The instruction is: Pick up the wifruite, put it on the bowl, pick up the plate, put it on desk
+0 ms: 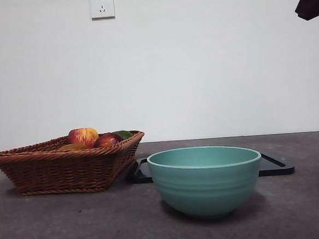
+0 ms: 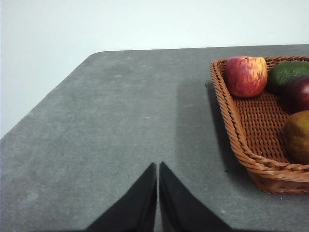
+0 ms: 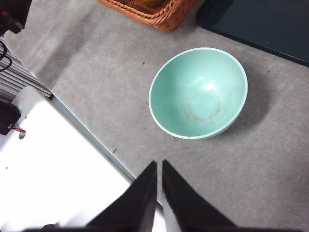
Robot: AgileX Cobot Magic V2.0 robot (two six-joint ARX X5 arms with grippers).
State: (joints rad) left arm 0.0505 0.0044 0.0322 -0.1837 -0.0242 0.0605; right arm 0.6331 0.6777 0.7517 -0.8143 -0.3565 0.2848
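On the tabletop [image 1: 57, 225] sits a wicker basket [image 1: 64, 167] with the wifruite [image 2: 298, 136] inside, next to an apple [image 2: 245, 75], a dark red fruit [image 2: 299, 92] and a green one [image 2: 286, 73]. Bowl [image 1: 205, 179] stands just beside it, empty, black tray [image 1: 275, 166] behind. Left gripper [image 2: 158, 166] and right gripper [image 3: 159, 164] both hover with jaws closed on nothing.

Bowl [image 1: 205, 180] stands right of basket [image 1: 64, 169], before tray [image 1: 275, 166].
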